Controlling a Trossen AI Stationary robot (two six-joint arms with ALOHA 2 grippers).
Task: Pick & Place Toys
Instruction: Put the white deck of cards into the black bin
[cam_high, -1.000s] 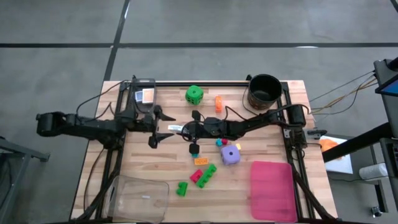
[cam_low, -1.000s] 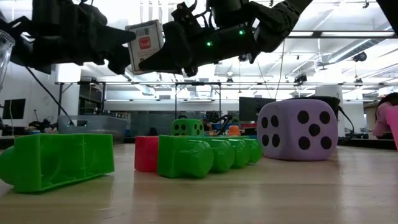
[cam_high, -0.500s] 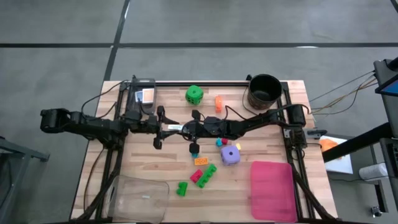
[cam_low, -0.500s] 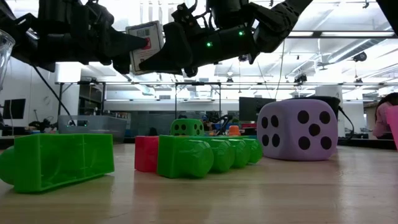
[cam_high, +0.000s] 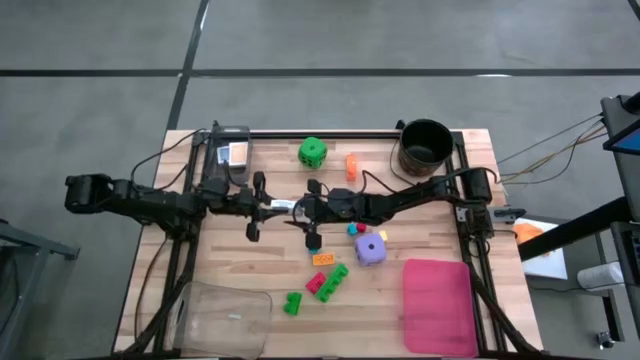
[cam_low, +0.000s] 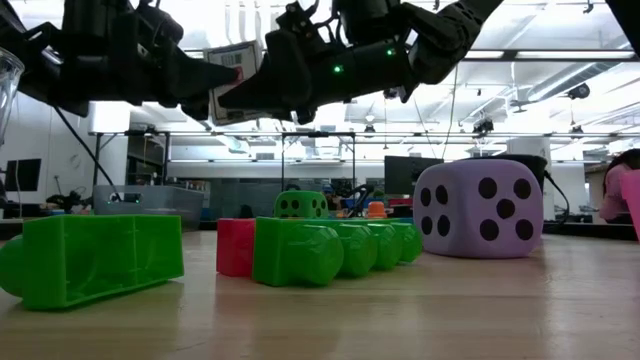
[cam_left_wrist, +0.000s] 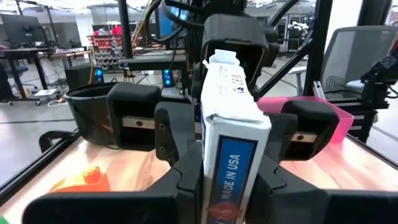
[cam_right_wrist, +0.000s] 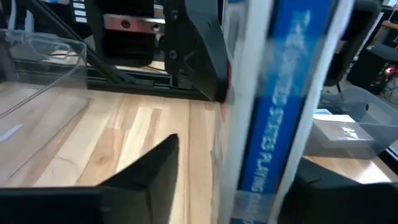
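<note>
L gripper (cam_high: 268, 208) & R gripper (cam_high: 296, 209) are meeting nose to nose above the table's (cam_high: 240, 270) middle, w/ a playing-card pack (cam_left_wrist: 230, 137) hanging in the air btwn them. L jaws are clamping on the pack's flat sides. R jaws are standing apart around the pack's other end, gap showing beside it in the R wrist view. Lying below on the wood: purple die (cam_high: 371, 249), green die (cam_high: 312, 151), green brick (cam_low: 92, 258), red brick (cam_low: 236, 247). Black bucket (cam_high: 425, 146) is sitting at the far R corner.
</note>
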